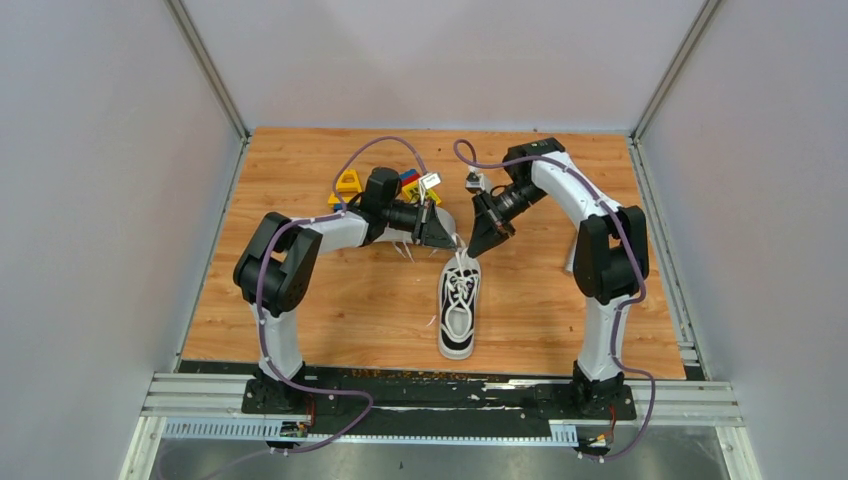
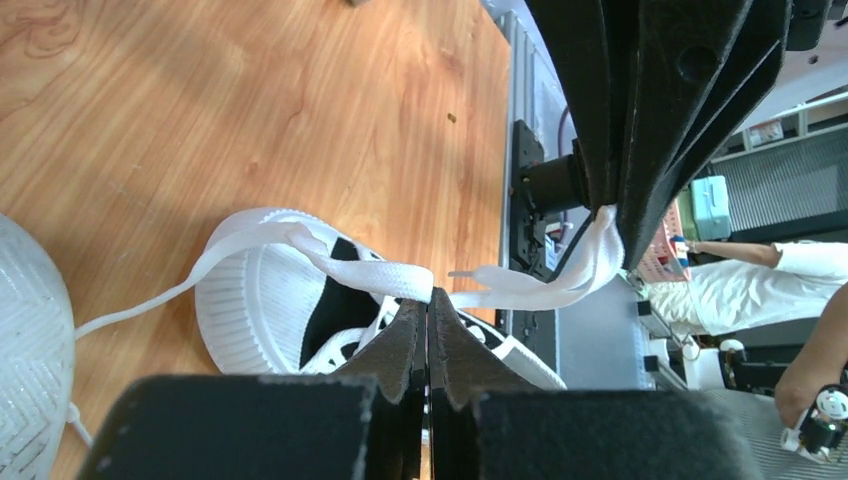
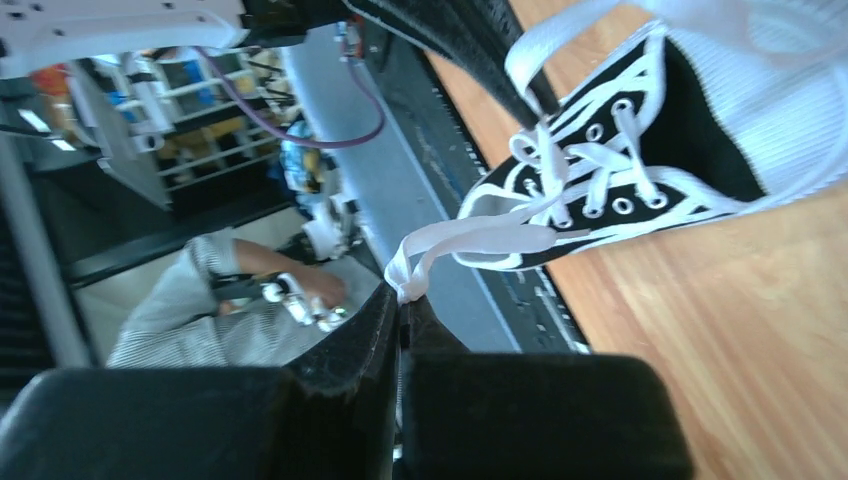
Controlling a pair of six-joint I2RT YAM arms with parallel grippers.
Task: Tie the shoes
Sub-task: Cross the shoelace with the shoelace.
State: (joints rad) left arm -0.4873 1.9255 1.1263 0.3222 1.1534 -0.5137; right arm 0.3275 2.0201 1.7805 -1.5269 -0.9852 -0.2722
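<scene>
Top external: left end effector [image 1: 453, 238] and right end effector [image 1: 478, 246] tight on white laces [image 1: 461, 262] of the shoe [image 1: 458, 325]

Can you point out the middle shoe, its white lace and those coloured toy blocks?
Shoe [image 1: 459, 300], top view, laced front.
Lace [image 2: 370, 273], left wrist view, flat stretch by toe.
Toy blocks [image 1: 348, 182], top view, yellow triangle.

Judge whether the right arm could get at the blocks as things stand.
Probably not. The right gripper is shut on a lace of the shoe, and the left arm lies between it and the blocks. It would have to let go and go round.
</scene>
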